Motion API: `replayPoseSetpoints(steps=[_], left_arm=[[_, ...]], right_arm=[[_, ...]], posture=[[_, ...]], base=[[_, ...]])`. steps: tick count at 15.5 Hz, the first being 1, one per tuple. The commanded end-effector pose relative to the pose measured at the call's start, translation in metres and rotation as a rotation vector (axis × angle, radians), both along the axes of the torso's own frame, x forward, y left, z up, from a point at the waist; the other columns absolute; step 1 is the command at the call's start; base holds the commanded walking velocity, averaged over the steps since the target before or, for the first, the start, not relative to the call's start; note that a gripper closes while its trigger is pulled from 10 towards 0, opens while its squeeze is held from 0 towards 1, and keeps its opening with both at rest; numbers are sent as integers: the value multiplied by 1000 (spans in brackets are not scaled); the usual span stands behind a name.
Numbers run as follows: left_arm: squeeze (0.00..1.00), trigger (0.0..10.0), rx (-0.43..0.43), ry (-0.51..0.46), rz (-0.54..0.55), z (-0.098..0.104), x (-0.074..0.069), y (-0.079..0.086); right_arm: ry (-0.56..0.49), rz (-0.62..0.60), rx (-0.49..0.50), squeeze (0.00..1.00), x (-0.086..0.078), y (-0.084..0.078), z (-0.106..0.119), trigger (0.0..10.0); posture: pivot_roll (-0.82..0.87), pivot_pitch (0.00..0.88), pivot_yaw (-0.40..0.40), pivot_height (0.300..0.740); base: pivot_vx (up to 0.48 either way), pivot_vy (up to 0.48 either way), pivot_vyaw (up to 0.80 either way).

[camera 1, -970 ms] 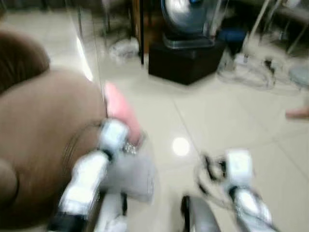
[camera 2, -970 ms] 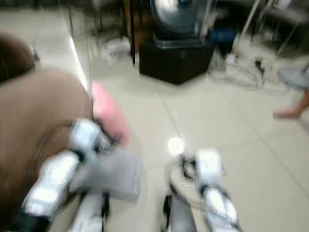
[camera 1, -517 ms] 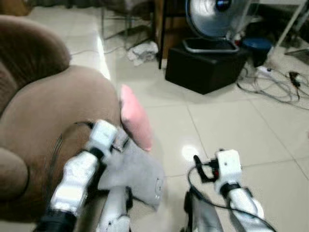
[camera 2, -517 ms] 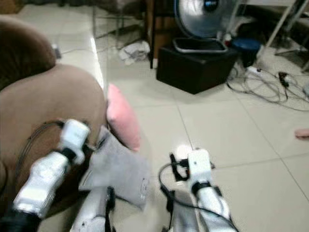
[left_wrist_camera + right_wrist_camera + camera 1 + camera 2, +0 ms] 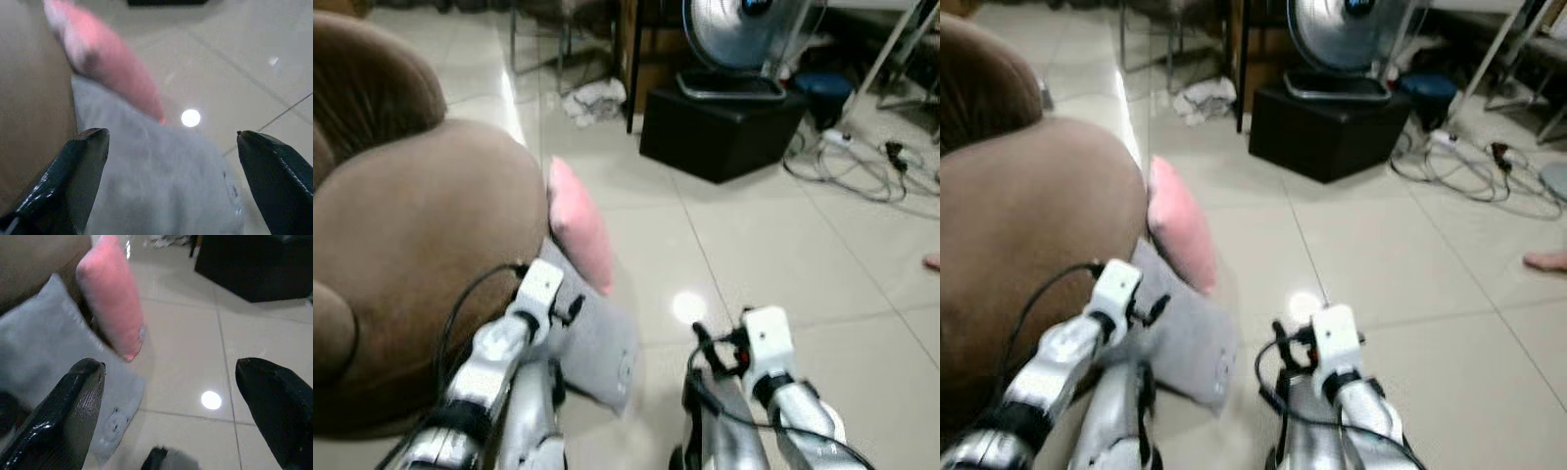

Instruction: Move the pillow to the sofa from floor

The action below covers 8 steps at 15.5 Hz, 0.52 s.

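Note:
A pink pillow (image 5: 579, 235) stands on edge on the tiled floor, leaning against the rounded seat of the brown sofa (image 5: 401, 245). A grey pillow (image 5: 599, 345) lies on the floor below it, also against the sofa. My left arm (image 5: 504, 338) reaches over the grey pillow. In the left wrist view the left gripper (image 5: 171, 161) is open above the grey pillow (image 5: 156, 186), with the pink pillow (image 5: 102, 63) just beyond. My right gripper (image 5: 181, 406) is open too, over bare tile to the right of both pillows, holding nothing.
A black box (image 5: 720, 132) with a fan (image 5: 739, 29) on top stands ahead on the floor. Loose cables (image 5: 871, 162) lie at the right, a white cloth (image 5: 592, 98) at the back. A person's foot (image 5: 932, 260) shows at the right edge.
The head view has swung and gone from blurred to fairly sharp. Both arms sit slightly lower in the picture, the left one nearer the grey pillow. The pillows have not moved.

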State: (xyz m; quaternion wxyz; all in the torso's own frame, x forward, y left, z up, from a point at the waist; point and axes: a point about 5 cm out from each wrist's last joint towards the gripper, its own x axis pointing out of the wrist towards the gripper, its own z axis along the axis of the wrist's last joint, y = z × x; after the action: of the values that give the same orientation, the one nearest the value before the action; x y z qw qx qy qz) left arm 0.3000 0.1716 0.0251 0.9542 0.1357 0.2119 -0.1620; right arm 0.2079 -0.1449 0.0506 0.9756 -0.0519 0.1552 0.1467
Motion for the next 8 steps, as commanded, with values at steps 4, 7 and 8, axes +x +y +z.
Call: replayPoseSetpoints(steps=[4, 7, 8], left_arm=[[0, 10000, 95, 34, 64, -11, 4, 3], [941, 10000, 113, 33, 177, -11, 9, 16], [1000, 10000, 129, 16, 191, -8, 11, 19]], right_arm=[[8, 87, -46, 0, -6, -3, 6, 10000], [-18, 164, -70, 0, -17, -3, 20, 10000], [-28, 174, -87, 0, -19, -5, 24, 10000]], posture=[[-21, 128, -95, 475], [-83, 179, -89, 475], [-93, 193, -92, 475]], base=[[0, 0, 0], [0, 0, 0], [0, 0, 0]])
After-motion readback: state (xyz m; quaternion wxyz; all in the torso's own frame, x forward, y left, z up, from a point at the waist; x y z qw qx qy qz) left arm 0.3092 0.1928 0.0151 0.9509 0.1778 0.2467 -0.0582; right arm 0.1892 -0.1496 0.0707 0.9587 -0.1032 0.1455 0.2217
